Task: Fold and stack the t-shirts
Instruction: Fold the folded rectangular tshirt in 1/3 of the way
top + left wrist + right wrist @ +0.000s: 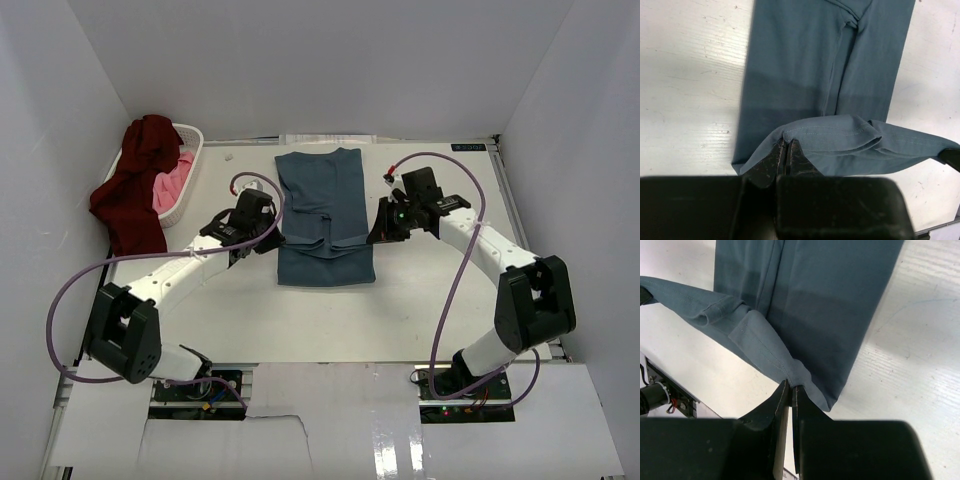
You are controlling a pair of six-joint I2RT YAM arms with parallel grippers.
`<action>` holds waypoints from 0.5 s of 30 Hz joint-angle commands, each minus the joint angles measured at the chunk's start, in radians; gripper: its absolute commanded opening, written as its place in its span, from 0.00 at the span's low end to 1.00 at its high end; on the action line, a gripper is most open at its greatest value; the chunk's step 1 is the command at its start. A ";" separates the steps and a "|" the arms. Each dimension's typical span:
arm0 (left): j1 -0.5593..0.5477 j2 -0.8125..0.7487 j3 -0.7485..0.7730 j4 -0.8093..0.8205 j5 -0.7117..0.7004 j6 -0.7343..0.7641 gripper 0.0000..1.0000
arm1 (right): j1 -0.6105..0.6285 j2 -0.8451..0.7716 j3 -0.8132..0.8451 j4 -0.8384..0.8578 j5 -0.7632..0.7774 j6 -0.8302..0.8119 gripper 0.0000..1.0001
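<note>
At the far-left corner of the counter, a maroon t-shirt hangs over the rim of the white laundry basket. A pink t-shirt lies inside it.

The left fingers are pinched tight on the left corner of the teal-blue t-shirt's hem. That shirt lies mid-counter toward the far edge, already narrowed to a long panel. Its near part is raised off the counter and sags between the two grips. The right fingers are closed just as tightly on the hem's right corner.

The cloth looks light, limp and prone to drooping. Holding both stitched corners and keeping the span taut should let the fold land square.
</note>
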 commanded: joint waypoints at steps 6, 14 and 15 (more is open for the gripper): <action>0.034 0.057 0.079 0.037 0.006 0.045 0.00 | -0.027 0.079 0.106 0.025 -0.020 -0.049 0.08; 0.048 0.120 0.155 0.041 0.018 0.065 0.00 | -0.038 0.134 0.190 0.023 -0.040 -0.052 0.08; 0.050 0.124 0.161 0.041 0.020 0.067 0.00 | -0.040 0.137 0.195 0.022 -0.040 -0.053 0.08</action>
